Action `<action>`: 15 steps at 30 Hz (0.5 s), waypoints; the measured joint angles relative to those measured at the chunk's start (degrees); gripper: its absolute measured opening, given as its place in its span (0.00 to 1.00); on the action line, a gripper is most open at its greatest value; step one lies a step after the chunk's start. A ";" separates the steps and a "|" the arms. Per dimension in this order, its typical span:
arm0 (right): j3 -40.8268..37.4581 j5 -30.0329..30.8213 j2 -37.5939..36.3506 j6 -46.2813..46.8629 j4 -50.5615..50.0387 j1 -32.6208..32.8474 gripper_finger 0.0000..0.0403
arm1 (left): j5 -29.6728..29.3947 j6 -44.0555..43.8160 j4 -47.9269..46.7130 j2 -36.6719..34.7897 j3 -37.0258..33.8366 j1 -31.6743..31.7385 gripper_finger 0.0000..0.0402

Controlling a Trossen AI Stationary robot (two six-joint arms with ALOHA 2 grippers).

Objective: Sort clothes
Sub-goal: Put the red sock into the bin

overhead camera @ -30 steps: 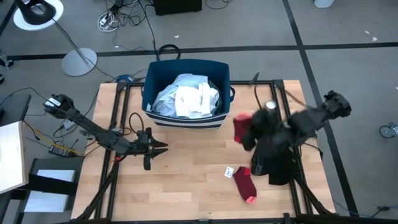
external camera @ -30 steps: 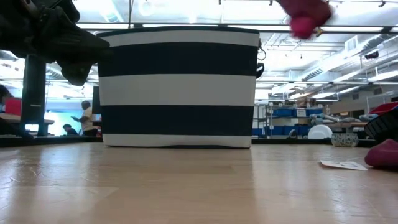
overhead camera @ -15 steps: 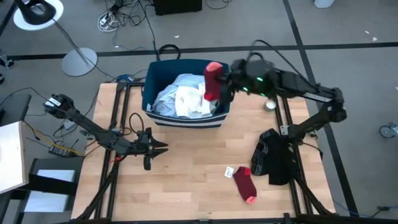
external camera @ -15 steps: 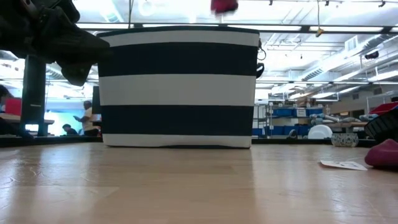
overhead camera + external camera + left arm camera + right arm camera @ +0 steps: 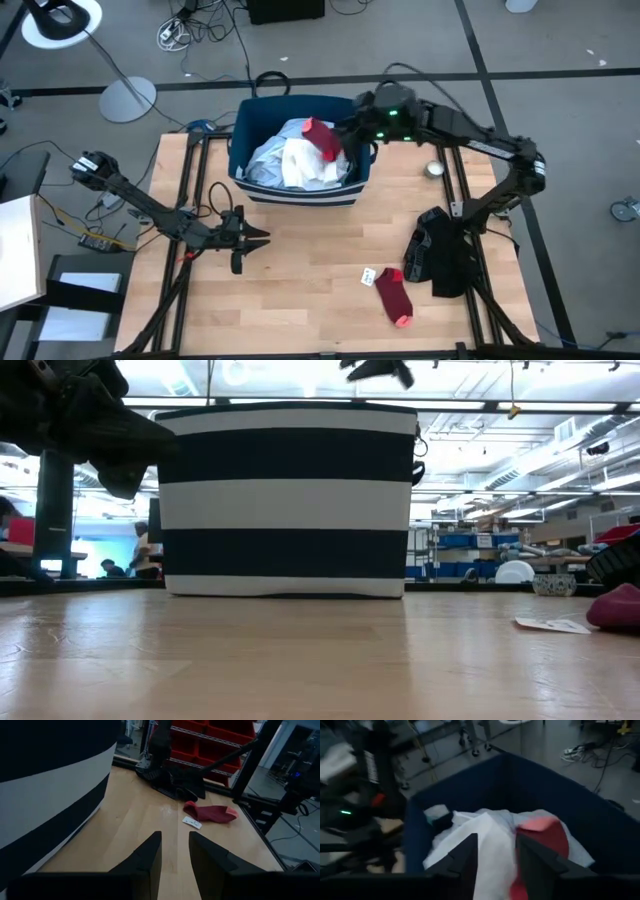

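A dark red sock (image 5: 320, 137) (image 5: 546, 836) lies on top of the light blue and white clothes (image 5: 290, 160) piled in the navy striped bin (image 5: 300, 192). My right gripper (image 5: 350, 127) (image 5: 497, 857) hangs open just above the bin's right side, with the sock below and beside its fingers. A second dark red sock (image 5: 393, 294) (image 5: 210, 813) and a black garment (image 5: 440, 262) lie flat on the table's right part. My left gripper (image 5: 262, 237) (image 5: 175, 852) waits open, well above the table in front of the bin.
A small white tag (image 5: 368, 276) (image 5: 191, 822) lies beside the sock on the table. The bin (image 5: 288, 500) stands at the table's far middle. A round metal piece (image 5: 434, 168) sits at the far right. Bare wood stretches across the near middle.
My right gripper has swung up from over the table's right part toward the far left, carrying a red sock over the bin. It has opened and let go, and the sock has dropped onto the pile of clothes inside.
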 joint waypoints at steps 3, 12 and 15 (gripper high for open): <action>0.11 -1.68 -4.07 2.73 -4.15 1.89 0.36 | 0.12 0.02 -0.30 0.02 0.00 0.00 0.26; -0.56 19.89 -10.24 17.09 -31.22 23.87 0.32 | 0.14 0.00 -0.41 0.02 0.00 0.00 0.26; -3.99 22.21 -10.34 28.10 -36.35 31.99 0.31 | 0.13 -0.01 -0.40 0.02 0.00 0.00 0.26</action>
